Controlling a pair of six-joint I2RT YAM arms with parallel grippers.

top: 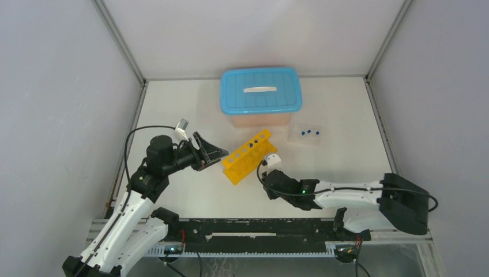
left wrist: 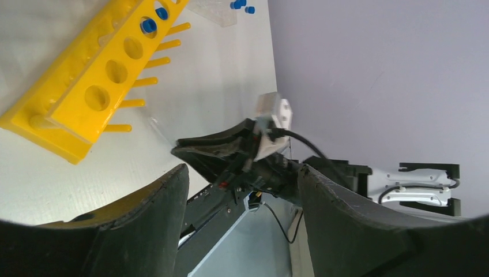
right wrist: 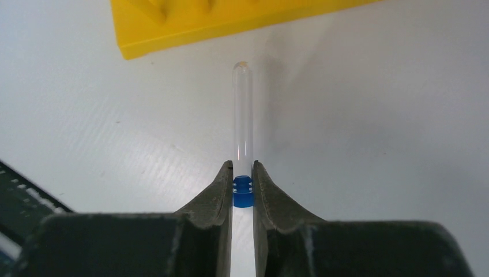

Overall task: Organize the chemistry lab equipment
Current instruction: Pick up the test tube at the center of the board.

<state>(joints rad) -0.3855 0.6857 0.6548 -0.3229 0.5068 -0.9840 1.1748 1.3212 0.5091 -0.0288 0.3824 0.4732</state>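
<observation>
A clear blue-capped tube (right wrist: 243, 115) points toward the yellow rack (right wrist: 230, 20). My right gripper (right wrist: 243, 168) is shut on it at its blue cap (right wrist: 243, 192), low over the white table. In the top view that gripper (top: 263, 170) sits just right of the rack's near end (top: 235, 172). The rack (left wrist: 98, 86) lies at a slant, with two blue caps (left wrist: 149, 25) showing in its far holes. A small clear tray (top: 305, 134) holds three blue-capped tubes. My left gripper (left wrist: 242, 176) hangs open and empty, left of the rack (top: 216, 153).
A box with a blue lid (top: 260, 90) stands at the back, just behind the rack. The enclosure walls close in on three sides. A black rail (top: 254, 228) runs along the near table edge.
</observation>
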